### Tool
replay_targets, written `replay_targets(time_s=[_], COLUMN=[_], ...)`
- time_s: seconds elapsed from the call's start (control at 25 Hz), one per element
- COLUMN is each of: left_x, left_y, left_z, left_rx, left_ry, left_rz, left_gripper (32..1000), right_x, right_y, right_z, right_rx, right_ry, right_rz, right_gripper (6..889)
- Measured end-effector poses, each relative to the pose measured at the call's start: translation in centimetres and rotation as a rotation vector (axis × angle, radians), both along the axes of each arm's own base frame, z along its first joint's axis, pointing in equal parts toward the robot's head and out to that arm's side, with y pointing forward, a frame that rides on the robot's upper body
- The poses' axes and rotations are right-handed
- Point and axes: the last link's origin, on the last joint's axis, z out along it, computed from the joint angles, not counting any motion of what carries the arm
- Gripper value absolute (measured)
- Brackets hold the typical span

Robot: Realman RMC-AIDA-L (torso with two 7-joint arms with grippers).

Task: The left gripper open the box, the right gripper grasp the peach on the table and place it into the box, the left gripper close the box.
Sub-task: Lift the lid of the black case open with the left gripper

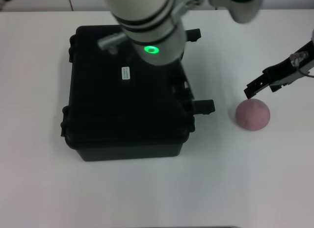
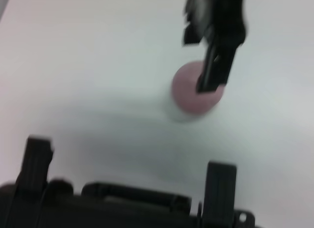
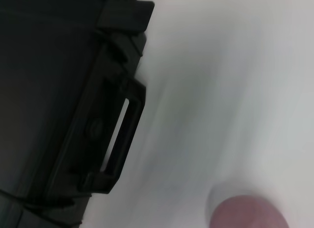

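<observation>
Box [image 1: 125, 103]: black hard case, lid down, white label [image 1: 125, 72] on top, both latches [image 1: 203, 106] flipped outward on its 3 o'clock side; sits left of centre on the white table [image 1: 147, 193]. Peach [image 1: 252, 114]: dusty pink, on the table at 3 o'clock from the box, well apart from it. Right gripper [image 1: 251, 91]: just above the peach at its 11 o'clock, holding nothing; finger spread cannot be told. Left gripper [image 1: 179, 93]: over the box's latch edge, beneath its white arm; fingers hidden, opening cannot be told.
</observation>
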Motion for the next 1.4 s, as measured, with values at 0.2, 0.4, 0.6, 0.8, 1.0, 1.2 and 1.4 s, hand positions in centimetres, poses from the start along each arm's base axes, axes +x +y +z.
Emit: replay_targets(time_s=[0.2, 0.4, 0.6, 0.8, 1.0, 1.2, 1.4], left_x=[1.0, 1.5, 1.0, 0.9, 0.4, 0.2, -0.7], left_y=[-0.4, -1.0, -1.1, -1.1, -1.0, -0.5, 0.0], left_z=[-2.4, -4.0, -5.1, -5.4, -6.0, -6.5, -6.9], left_rx=[-0.029, -0.041, -0.044, -0.044, -0.041, -0.03, -0.022], left_ry=[0.02, 0.018, 0.026, 0.021, 0.026, 0.024, 0.04], left_rz=[-0.088, -0.146, -0.16, -0.168, -0.172, -0.18, -0.17], left_gripper=[798, 795, 792, 790, 787, 784, 781], right_x=[0.6, 0.9, 1.0, 1.3, 1.3, 1.3, 1.3], right_y=[-0.5, -0.7, -0.7, -0.7, -0.8, -0.8, -0.7], right_z=[-0.7, -1.2, -1.2, -1.3, -1.4, -1.3, -1.4], right_rx=[-0.023, -0.039, -0.038, -0.032, -0.036, -0.033, -0.03], right_ry=[0.023, 0.035, 0.036, 0.033, 0.03, 0.031, 0.026], right_rz=[-0.01, -0.016, -0.012, -0.01, -0.009, -0.008, -0.003], right_gripper=[791, 791, 791, 791, 791, 791, 790])
